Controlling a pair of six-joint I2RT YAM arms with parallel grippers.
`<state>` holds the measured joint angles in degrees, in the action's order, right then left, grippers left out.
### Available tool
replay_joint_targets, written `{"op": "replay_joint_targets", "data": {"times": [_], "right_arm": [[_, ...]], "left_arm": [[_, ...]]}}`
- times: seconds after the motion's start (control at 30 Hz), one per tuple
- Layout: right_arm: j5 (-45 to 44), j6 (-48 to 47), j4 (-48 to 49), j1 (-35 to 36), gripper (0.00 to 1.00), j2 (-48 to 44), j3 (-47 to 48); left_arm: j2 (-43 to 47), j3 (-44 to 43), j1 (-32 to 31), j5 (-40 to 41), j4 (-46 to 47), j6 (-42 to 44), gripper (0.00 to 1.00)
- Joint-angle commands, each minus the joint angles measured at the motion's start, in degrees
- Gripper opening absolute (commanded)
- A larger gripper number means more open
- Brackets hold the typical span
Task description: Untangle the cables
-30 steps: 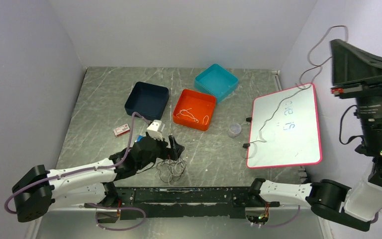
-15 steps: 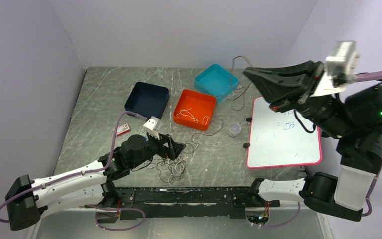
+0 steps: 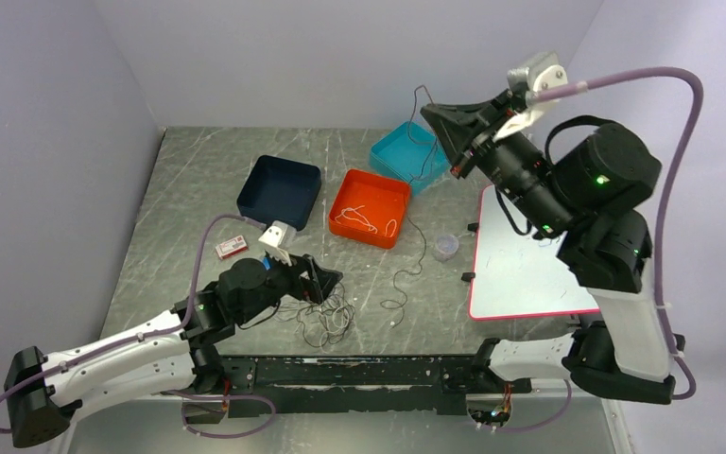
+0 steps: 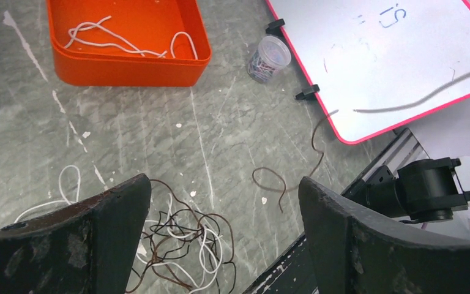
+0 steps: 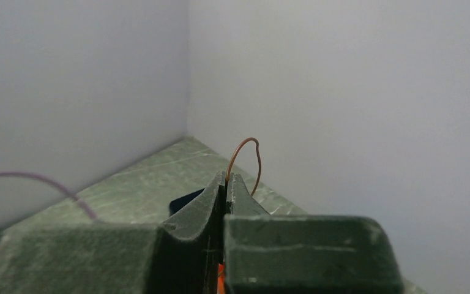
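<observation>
The right claw (image 3: 432, 115) is raised high above the teal bin (image 3: 389, 154), its 2 fingers pressed together on 1 brown cable (image 3: 423, 203). In the right wrist view the right claw (image 5: 226, 184) has no gap between its fingers, and a short loop of the brown cable (image 5: 252, 158) arches out past the tips. From the grip the cable hangs down past the right edge of the orange bin (image 3: 344, 192) and reaches the worktop (image 3: 198, 170), where its lower end curls in a small loop. The left wrist view shows that curl of the brown cable (image 4: 270, 182) lying apart from the main heap.

The left claw (image 3: 326, 281) is held well above the worktop near its front edge, spread wide and holding nothing. Seen from its own camera, the left claw (image 4: 223, 187) has its 2 fingers straddling the tangle of cables (image 4: 180, 248), a heap of thin white and dark-brown loops on the worktop (image 4: 159, 141). In the top view the tangle of cables (image 3: 326, 322) lies just in front of the claw.

1 white cable (image 3: 364, 219) lies loose inside the orange bin (image 4: 128, 70). The navy bin (image 3: 263, 203) stands to its left. A pink-framed whiteboard (image 3: 529, 270) lies to the right, with a small clear jar (image 3: 446, 247) between it and the orange bin.
</observation>
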<state>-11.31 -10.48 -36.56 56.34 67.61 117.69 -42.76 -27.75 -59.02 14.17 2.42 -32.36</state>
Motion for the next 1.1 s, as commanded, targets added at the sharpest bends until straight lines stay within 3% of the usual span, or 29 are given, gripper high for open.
{"op": "replay_joint_targets", "data": {"times": [0.0,0.13,0.3,0.63,1.07], "right_arm": [[-12.35,-0.94,9.62,0.24,0.00,2.06,0.84],[-18.04,-3.38,13.53,0.23,0.00,6.01,4.22],[-19.01,-4.95,11.79,0.18,0.00,13.63,13.46],[-22.95,-14.12,20.05,-2.88,0.00,23.92,21.58],[3.08,4.71,19.90,-32.36,0.00,33.77,28.34]], "left_arm": [[2.00,0.37,0.05,2.89,-3.65,-2.57,0.94],[3.01,1.01,0.05,3.08,-4.46,-3.68,0.94],[3.55,1.08,0.05,5.16,-7.25,-6.07,0.93],[4.86,1.86,0.05,2.71,-8.16,-7.88,0.91],[5.65,0.85,0.05,1.00,-9.83,-8.26,0.89]]}}
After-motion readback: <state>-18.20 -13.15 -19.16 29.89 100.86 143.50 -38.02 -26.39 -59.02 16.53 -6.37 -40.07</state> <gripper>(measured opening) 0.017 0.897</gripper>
